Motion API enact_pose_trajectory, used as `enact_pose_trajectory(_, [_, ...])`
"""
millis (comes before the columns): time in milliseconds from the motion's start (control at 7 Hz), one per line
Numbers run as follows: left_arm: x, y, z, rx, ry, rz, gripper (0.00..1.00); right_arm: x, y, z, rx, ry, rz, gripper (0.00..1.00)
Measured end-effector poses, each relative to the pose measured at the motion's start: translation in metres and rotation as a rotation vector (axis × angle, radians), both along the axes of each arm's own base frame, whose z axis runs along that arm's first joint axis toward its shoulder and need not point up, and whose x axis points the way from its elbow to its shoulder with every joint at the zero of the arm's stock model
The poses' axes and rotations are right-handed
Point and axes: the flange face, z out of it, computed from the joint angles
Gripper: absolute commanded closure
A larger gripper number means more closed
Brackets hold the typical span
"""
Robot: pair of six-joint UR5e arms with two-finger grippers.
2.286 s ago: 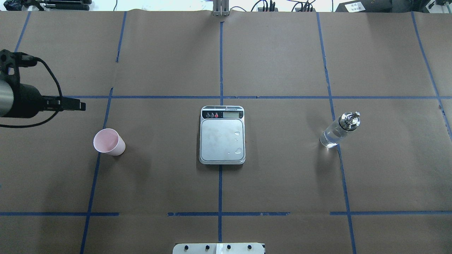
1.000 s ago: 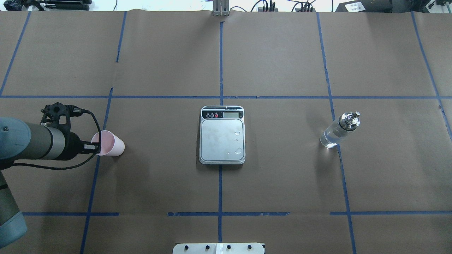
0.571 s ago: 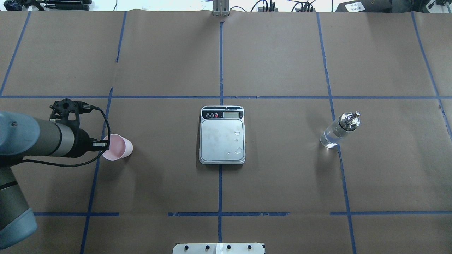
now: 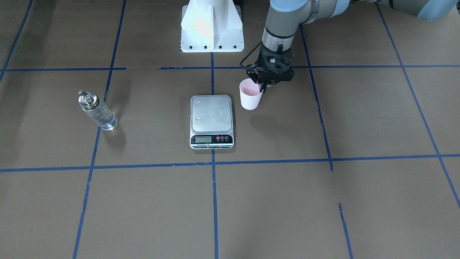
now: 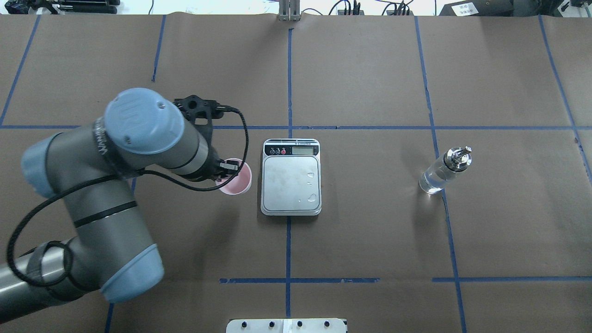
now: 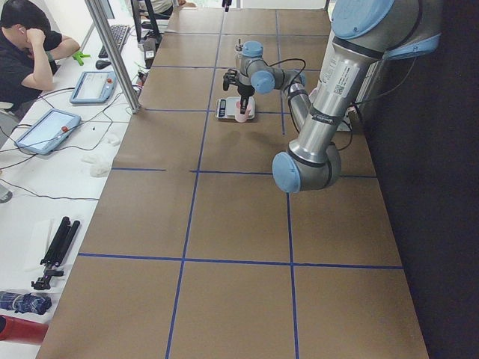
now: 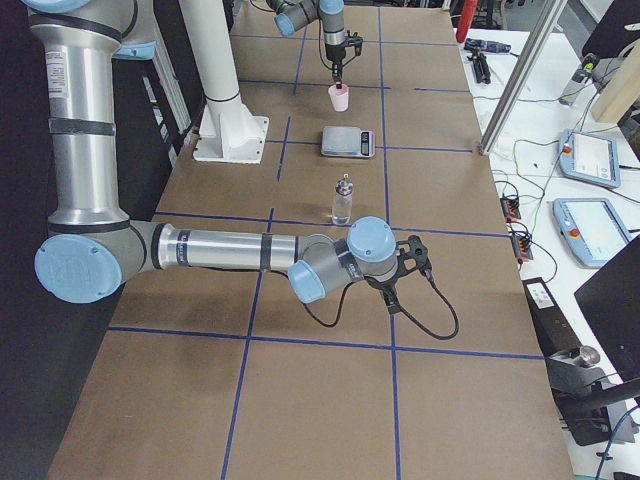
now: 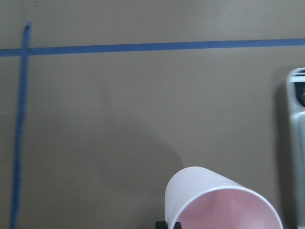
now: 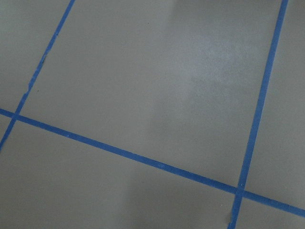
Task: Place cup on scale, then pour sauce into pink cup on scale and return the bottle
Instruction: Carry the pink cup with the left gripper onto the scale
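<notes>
The pale pink cup (image 5: 237,184) hangs upright just above the brown paper, close beside the scale (image 5: 291,180) on its left and not over the plate. My left gripper (image 5: 230,167) is shut on the cup's near rim, one finger inside and one outside. The front-facing view shows the cup (image 4: 250,96) under the left gripper (image 4: 261,87), its shadow lying apart on the paper. The bottle (image 5: 445,172) with clear sauce stands far right, untouched. Only the exterior right view shows my right gripper (image 7: 402,266); it is open.
Water drops lie on the scale's plate (image 4: 211,112). The white robot base (image 4: 212,25) sits on the near side of the scale. Blue tape lines cross the brown paper. A person sits at a side desk (image 6: 26,45) with tablets beyond the table's far edge.
My left gripper came down to the cup at the table's left, shut on its rim, then carried it rightward to just beside the scale. Bottle and scale have not moved.
</notes>
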Motion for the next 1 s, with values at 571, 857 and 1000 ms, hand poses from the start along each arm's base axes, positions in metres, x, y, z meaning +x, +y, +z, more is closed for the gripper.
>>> enact_pose_trajectory(571, [0.065,-0.032,-0.047,-0.027,-0.014,0.028,1.00,0.000,0.000,0.000,0.000,0.000,0.000,0.00])
enact_pose_trajectory(857, [0.078,-0.036,-0.057,-0.021,-0.004,0.033,0.82,0.000,0.000,0.000,0.000,0.000,0.000,0.00])
enact_pose_trajectory(1000, [0.087,-0.039,-0.057,-0.017,0.002,0.036,0.48,0.000,0.000,0.000,0.000,0.000,0.000,0.00])
